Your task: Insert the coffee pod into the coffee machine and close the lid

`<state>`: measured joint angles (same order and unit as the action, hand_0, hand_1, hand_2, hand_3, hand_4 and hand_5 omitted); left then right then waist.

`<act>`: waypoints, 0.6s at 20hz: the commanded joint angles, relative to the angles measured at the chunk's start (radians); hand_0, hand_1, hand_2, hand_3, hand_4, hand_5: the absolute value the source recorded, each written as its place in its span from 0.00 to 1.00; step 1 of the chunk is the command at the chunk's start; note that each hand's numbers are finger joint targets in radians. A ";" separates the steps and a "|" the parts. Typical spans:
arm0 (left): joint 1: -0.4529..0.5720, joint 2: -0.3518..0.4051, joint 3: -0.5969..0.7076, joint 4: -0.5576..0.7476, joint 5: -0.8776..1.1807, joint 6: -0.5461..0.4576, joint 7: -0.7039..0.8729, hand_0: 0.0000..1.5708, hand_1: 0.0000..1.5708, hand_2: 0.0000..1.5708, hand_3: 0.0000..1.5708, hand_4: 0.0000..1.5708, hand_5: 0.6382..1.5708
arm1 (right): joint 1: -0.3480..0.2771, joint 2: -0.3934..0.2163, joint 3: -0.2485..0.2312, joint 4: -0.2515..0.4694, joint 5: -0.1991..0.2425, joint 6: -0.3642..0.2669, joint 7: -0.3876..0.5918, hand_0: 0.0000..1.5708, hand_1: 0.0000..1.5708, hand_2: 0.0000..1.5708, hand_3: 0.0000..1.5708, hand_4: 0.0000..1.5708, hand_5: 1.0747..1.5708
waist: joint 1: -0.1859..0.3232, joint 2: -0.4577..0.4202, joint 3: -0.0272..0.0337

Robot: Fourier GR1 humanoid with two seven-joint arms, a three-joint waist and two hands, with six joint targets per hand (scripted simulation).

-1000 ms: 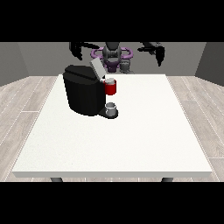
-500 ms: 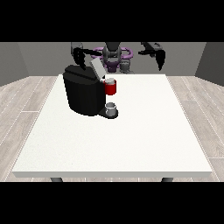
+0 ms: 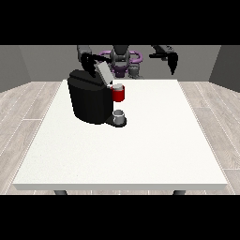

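A black coffee machine (image 3: pixel 90 101) stands on the white table (image 3: pixel 140 140), left of centre. Its grey lid (image 3: pixel 104 72) is up and tilted back. A red pod holder (image 3: pixel 118 93) juts from the machine's front, above a small grey cup (image 3: pixel 119 116) on the base. The hand at the view's left (image 3: pixel 87 60) hovers just behind the lid's top edge, close to it; contact is unclear. The hand at the view's right (image 3: pixel 172 61) is raised over the table's far right edge, its fingers hanging straight down and holding nothing. A small grey object (image 3: pixel 134 70) sits by the robot's torso.
The robot's purple and grey torso (image 3: pixel 122 58) is behind the table's far edge. Wooden floor surrounds the table. White tabletop stretches to the right of and in front of the machine.
The hand at the view's left has come down and inward to the raised lid. The hand at the view's right has lowered a little. The lid still stands up.
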<state>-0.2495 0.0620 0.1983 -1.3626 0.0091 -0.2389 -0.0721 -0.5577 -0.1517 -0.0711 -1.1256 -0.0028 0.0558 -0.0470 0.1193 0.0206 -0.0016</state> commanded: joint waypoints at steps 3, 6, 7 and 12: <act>-0.034 0.051 0.023 0.000 0.040 -0.004 0.036 0.00 0.00 0.00 0.00 0.00 1.00 | -0.070 -0.003 -0.015 0.050 -0.007 0.022 0.011 0.00 0.00 0.00 0.00 0.00 1.00 | -0.015 0.035 0.0016; -0.011 0.047 0.003 -0.017 0.019 0.010 -0.001 0.00 0.00 0.00 0.00 0.00 1.00 | -0.088 -0.035 -0.027 0.089 0.003 0.050 -0.035 0.00 0.00 0.00 0.00 0.00 1.00 | 0.000 0.061 0.0016; 0.017 0.016 -0.020 -0.005 -0.003 0.026 -0.047 0.00 0.00 0.00 0.00 0.00 1.00 | -0.092 0.027 0.002 0.082 0.032 -0.021 -0.024 0.00 0.00 0.00 0.00 0.00 1.00 | 0.008 0.058 0.0015; -0.011 0.047 -0.005 0.018 0.017 0.016 -0.039 0.00 0.00 0.00 0.00 0.00 1.00 | -0.157 0.018 -0.017 0.097 0.023 -0.015 -0.015 0.00 0.00 0.00 0.00 0.00 1.00 | 0.013 0.079 0.0014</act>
<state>-0.2570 0.0844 0.1805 -1.3683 0.0118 -0.2059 -0.0881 -0.6681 -0.1425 -0.0798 -1.0632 0.0175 0.0537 -0.0817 0.1219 0.0678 -0.0024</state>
